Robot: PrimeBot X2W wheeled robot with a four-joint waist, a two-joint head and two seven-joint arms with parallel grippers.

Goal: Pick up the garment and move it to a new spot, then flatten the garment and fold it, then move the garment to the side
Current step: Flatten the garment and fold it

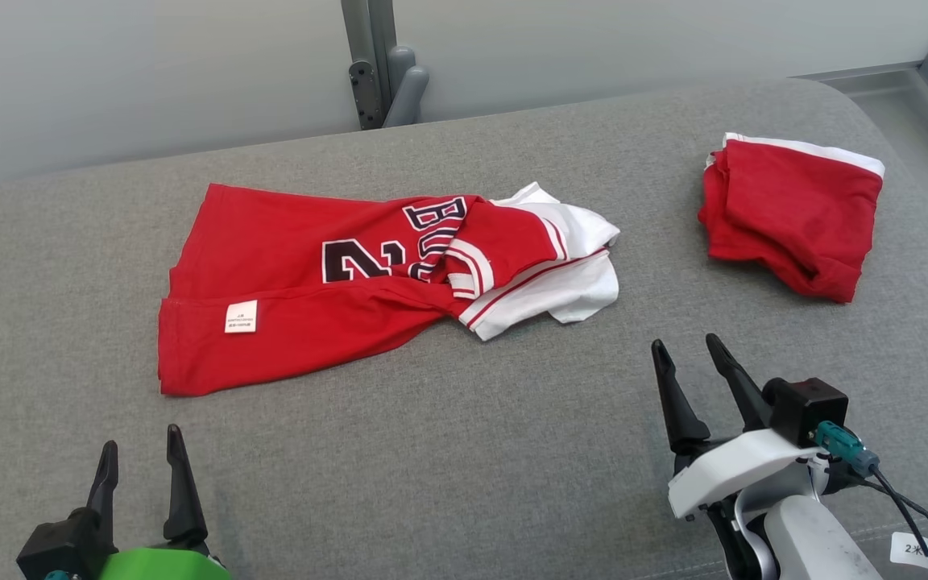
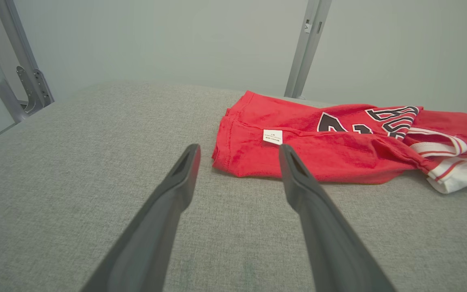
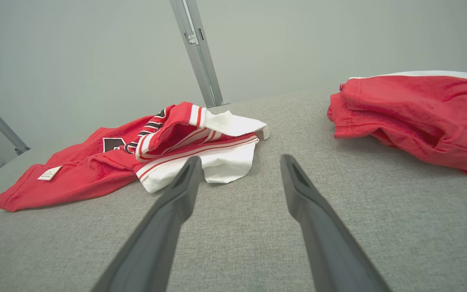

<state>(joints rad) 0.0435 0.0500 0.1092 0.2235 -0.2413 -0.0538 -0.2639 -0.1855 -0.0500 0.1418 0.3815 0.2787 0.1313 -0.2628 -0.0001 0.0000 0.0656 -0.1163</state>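
Garments are counted as two on the grey counter (image 1: 464, 483). One red and white jersey (image 1: 295, 322) is laid crumpled near the middle. Dark letters and a number are printed on it, and one small white label (image 1: 240, 316) is seen on its red part. Its white part is bunched toward the robot's right. One folded red garment (image 1: 790, 213) with a white edge is placed well apart from the jersey, at the far right of the counter. Two pincers are seen, each with two dark fingers. The left pincer (image 1: 142, 437) is held open and empty at the near left, and the red corner of the jersey is seen just beyond its tips in the left wrist view. The right pincer (image 1: 685, 342) is also spread open and empty, near the white part of the jersey but not touching it
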